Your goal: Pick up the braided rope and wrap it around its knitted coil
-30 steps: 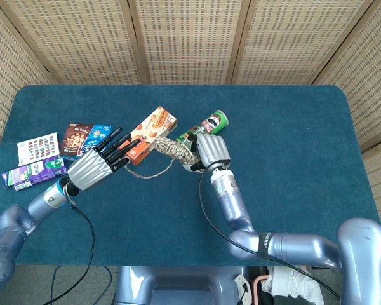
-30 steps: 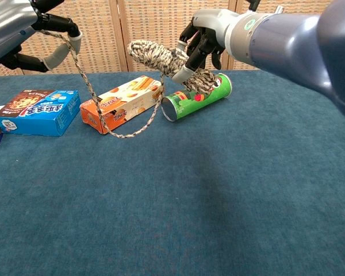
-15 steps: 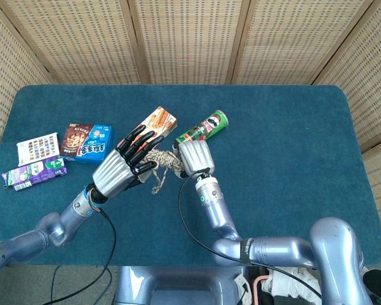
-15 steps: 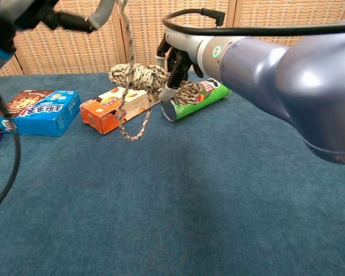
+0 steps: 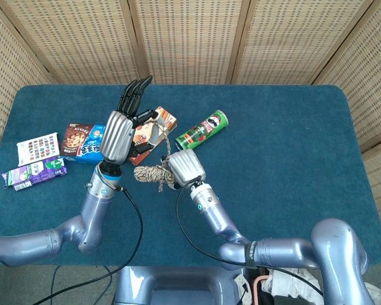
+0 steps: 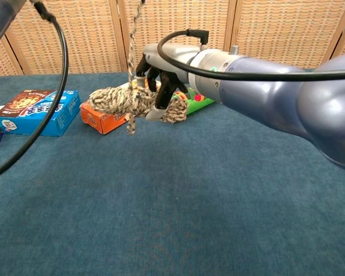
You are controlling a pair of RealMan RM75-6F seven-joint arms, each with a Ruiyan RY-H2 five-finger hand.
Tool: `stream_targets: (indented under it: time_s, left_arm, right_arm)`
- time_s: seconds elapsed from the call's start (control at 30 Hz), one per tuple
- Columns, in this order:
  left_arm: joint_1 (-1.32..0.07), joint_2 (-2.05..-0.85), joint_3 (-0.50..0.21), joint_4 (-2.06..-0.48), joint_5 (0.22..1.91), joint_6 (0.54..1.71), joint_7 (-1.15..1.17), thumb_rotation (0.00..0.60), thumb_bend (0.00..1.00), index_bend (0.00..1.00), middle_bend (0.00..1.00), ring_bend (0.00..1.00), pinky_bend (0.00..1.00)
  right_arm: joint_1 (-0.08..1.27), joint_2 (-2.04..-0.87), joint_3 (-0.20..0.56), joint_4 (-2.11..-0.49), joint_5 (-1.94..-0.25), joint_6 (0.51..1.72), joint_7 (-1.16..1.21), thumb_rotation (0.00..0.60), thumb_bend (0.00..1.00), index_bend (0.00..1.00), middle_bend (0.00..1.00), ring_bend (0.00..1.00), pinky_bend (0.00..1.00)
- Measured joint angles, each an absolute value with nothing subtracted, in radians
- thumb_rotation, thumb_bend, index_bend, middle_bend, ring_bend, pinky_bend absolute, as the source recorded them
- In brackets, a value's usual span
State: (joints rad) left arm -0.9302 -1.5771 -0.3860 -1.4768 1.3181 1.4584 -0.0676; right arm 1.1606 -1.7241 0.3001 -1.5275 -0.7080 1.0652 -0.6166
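Teal felt table [image 5: 292, 159] before wicker screens [image 5: 184, 38]; right hand [image 5: 183, 168] gripping knitted coil [image 6: 118, 100], left hand [image 5: 120, 130] pinching braided rope [image 6: 132, 34].

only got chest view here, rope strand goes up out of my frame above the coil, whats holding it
Observer: The left hand. In the head view it is raised over the orange box and holds the strand, which runs up from the coil to its thumb side.
Operator: is the green can clear of my right hand
Observer: From above, yes. The can lies beyond that hand, with a gap of table between them.
Operator: anything left of the blue box
Observer: A white packet and a purple packet, both lying flat.
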Motion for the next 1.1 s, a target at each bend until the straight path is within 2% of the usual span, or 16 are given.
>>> stream_targets:
  time_s: [0.17,0.3,0.47,0.7,0.97,1.1]
  left_arm:
    - [-0.935,-1.585,-0.473,-1.446,1.212,1.418,-0.076,0.600,0.58,0.85,0.00,0.00,0.00]
    - [-0.934,-1.583,-0.483,-1.361,1.207,1.402,-0.084,0.600,0.58,0.85,0.00,0.00,0.00]
    - [-0.921,-1.581,-0.468,-1.194,1.210,1.367,-0.128,0.600,0.58,0.85,0.00,0.00,0.00]
    - [-0.894,-1.627,-0.433,-0.993,1.208,1.293,-0.308,0.600,0.58,0.85,0.00,0.00,0.00]
    - [-0.880,-1.691,-0.390,-0.875,1.239,1.266,-0.382,0.600,0.58,0.85,0.00,0.00,0.00]
    - [-0.869,-1.724,-0.359,-0.818,1.267,1.267,-0.428,0.600,0.58,0.85,0.00,0.00,0.00]
  right_arm:
    - [1.144,-1.689,0.277,-1.526,-0.838,0.958,-0.490,0.600,0.57,0.70,0.76,0.60,0.73]
    - [1.125,-1.662,0.263,-1.521,-0.952,0.908,-0.378,0.600,0.57,0.70,0.76,0.60,0.72]
    - [1.093,-1.629,0.264,-1.534,-1.044,0.870,-0.210,0.600,0.57,0.70,0.76,0.60,0.72]
    - [1.053,-1.590,0.316,-1.586,-1.084,0.834,0.004,0.600,0.57,0.70,0.76,0.60,0.72]
    - [1.031,-1.586,0.374,-1.634,-1.032,0.829,0.094,0.600,0.57,0.70,0.76,0.60,0.72]
    - [1.026,-1.583,0.406,-1.657,-0.948,0.831,0.118,0.600,0.57,0.70,0.76,0.60,0.72]
